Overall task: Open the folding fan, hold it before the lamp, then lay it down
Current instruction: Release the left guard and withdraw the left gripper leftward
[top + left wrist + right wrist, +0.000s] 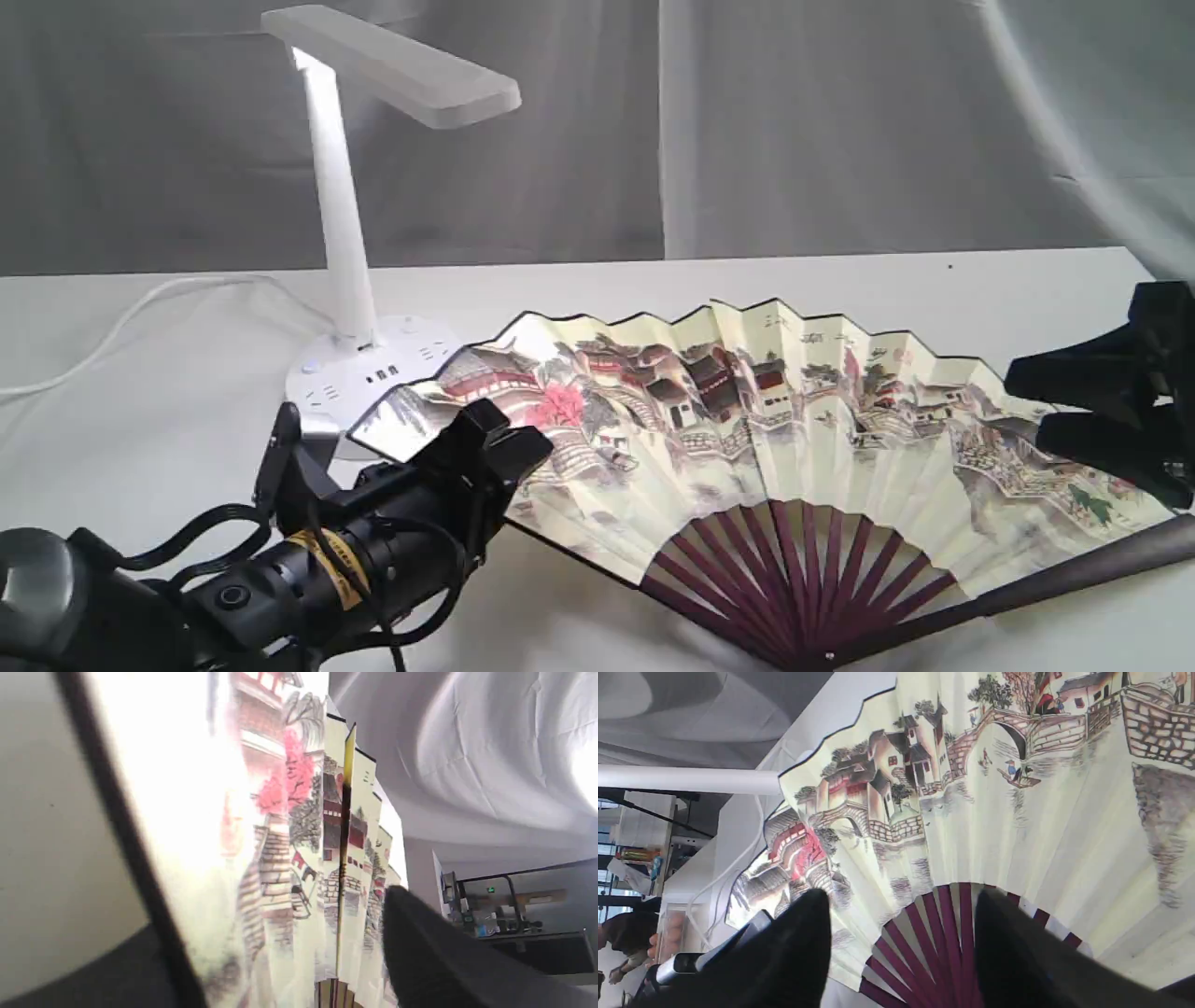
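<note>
Since the folding fan is fully spread but its leaf is still raised off the bench, its left end just beside the round base of the lamp, we judge that the laying-down step is not yet complete. Lowering the leaf, release and withdrawal remain.

Finger state:
- The left fingers stand wide apart at the left edge of the leaf. In the left wrist view the black edging passes between them, and they clamp nothing.
- The right fingers also stand wide, over the right end of the fan. The maroon ribs show through the gap in the right wrist view. We cannot tell whether these fingers touch the paper.

Recommended procedure once the fan is laid down:
1. We confirm that neither finger of either pair presses on the leaf before any arm moves.
2. We draw the left fingers back along their own axis, away from the leaf, so that no fingertip hooks the edging or lifts a fold.
3. We keep that path away from the lamp base, which stands near.
4. We raise the right fingers straight up. Sideways travel risks dragging the guard and partly closing the fan.
5. We move one arm at a time, so that any shift of the fan can be traced to its cause.
</note>
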### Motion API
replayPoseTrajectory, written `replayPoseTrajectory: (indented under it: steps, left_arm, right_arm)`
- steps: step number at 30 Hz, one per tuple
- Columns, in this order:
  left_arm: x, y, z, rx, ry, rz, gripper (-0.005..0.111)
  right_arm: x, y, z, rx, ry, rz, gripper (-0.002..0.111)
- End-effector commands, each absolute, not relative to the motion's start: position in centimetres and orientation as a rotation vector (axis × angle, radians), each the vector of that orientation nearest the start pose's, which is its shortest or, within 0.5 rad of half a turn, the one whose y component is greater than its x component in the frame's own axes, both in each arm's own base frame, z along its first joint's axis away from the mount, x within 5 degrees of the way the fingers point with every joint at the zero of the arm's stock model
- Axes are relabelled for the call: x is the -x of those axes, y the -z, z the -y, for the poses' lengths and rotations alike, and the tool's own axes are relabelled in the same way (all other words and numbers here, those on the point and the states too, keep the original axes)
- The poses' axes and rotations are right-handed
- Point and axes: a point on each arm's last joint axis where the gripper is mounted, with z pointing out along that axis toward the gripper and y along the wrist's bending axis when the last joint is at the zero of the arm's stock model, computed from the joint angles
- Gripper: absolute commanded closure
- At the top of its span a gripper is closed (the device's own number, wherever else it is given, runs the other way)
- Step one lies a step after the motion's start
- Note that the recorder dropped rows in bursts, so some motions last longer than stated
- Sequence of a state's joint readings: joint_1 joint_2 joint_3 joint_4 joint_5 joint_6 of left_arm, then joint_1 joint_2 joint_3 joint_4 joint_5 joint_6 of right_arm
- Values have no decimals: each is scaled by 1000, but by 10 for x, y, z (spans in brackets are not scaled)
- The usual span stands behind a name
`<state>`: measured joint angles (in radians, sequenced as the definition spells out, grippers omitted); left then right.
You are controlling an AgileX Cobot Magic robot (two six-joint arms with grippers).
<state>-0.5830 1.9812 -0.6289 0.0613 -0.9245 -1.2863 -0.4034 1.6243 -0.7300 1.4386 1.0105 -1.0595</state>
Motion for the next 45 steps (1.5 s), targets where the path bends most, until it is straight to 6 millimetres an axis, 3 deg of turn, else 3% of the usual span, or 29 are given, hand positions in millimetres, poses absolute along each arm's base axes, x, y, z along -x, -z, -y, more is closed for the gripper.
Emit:
replayPoseTrajectory:
  steps: [1, 5, 12, 22, 27, 30, 33, 38, 41, 45]
  left_arm:
    - [-275, -106, 186, 577, 1197, -2019, 38]
    - [-277, -106, 179, 527, 1149, -2065, 31]
    - [-279, -111, 162, 431, 1029, -2205, 31]
    - [-271, -138, 131, 257, 711, -2391, 36]
    - [-262, -165, 121, 132, 568, -2391, 36]
    - [-255, -180, 109, 158, 442, -2406, 38]
    - [-245, -194, 94, 179, 280, -2427, 49]
    - [-231, -214, 77, 143, 109, -2430, 85]
    - [-225, -223, 72, 88, 54, -2417, 104]
    - [-219, -228, 66, 84, -6, -2426, 106]
  right_arm:
    - [-276, -196, 37, -370, -1157, -2281, 60]
    - [-276, -194, 37, -365, -1139, -2297, 60]
    - [-276, -194, 37, -367, -1139, -2296, 60]
    - [-275, -192, 37, -338, -1128, -2323, 61]
    - [-274, -189, 14, -189, -1142, -2403, 69]
    - [-273, -185, -4, -74, -1103, -2469, 76]
    - [-273, -179, -17, -24, -1013, -2549, 79]
    - [-276, -180, -28, 31, -893, -2684, 79]
    - [-281, -187, -31, 110, -701, -2836, 81]
    - [-288, -202, -32, 122, -450, -2933, 81]
